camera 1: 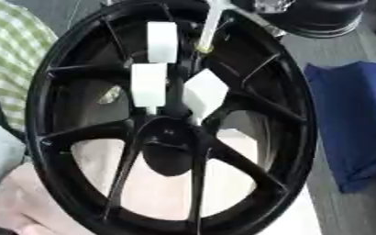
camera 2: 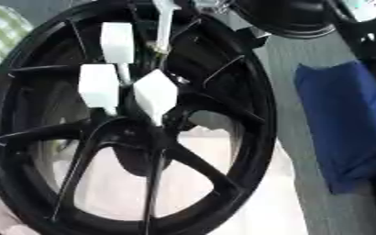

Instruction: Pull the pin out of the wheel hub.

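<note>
While white blocks [camera 1: 149, 85] stand by wheel hub [camera 1: 168, 137] | pin unclear | robot hand state: cannot tell

The black wheel [camera 1: 171, 124] overruns both views, its rim cut off at the top and bottom edges, and in the right eye view at the left edge too. Three white blocks [camera 1: 149, 85] leave the hub's centre in view, but whether a pin sits there cannot be told. The blue cloth [camera 2: 344, 124] and a black round object [camera 1: 328, 18] run off at the edges.
</note>
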